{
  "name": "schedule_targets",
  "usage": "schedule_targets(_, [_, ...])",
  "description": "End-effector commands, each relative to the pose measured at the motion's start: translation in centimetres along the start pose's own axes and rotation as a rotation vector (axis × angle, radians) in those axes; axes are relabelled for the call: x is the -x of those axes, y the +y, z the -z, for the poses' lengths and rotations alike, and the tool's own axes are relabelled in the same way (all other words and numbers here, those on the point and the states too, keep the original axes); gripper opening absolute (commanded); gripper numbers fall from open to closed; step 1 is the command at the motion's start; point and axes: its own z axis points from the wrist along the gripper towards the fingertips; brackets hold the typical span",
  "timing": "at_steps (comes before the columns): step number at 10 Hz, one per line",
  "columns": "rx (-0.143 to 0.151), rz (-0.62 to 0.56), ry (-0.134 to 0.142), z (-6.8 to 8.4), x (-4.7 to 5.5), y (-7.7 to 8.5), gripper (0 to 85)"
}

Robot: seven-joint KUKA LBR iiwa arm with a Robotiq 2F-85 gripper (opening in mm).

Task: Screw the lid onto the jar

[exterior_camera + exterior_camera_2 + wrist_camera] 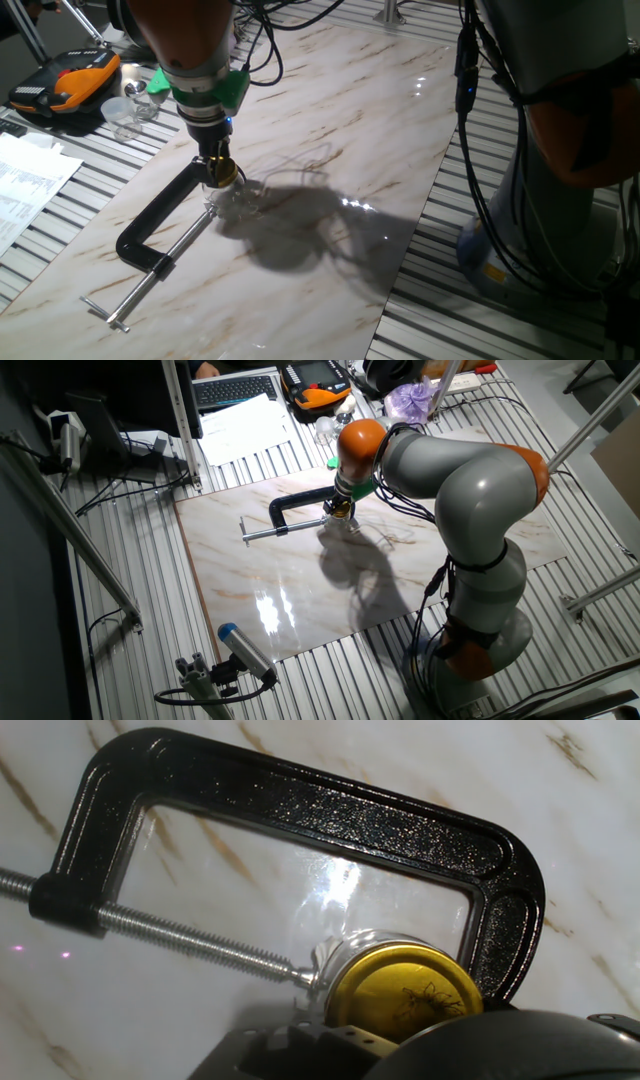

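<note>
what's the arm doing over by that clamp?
The KUKA arm's gripper is down at a small clear jar held in a black C-clamp on the marble board. The hand view shows the gold lid sitting on the jar's mouth, the clamp screw pressing the jar against the frame. Whether the fingers are closed on the lid can't be told from these views.

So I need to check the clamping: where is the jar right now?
The jar sits on the marble table inside the black C-clamp, pinched between its screw and frame, with the gold lid on top, directly under the gripper.
</note>
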Motion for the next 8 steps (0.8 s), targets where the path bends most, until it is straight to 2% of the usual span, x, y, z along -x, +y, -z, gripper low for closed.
schedule_targets(1, [0.0, 0.0, 0.002, 0.01, 0.01, -0.04, 68.0])
schedule_targets(7, [-0.002, 0.008, 0.014, -0.18, 0.23, -0.18, 68.0])
schedule_targets(8, [-0.002, 0.01, 0.017, -0.23, 0.24, -0.22, 51.0])
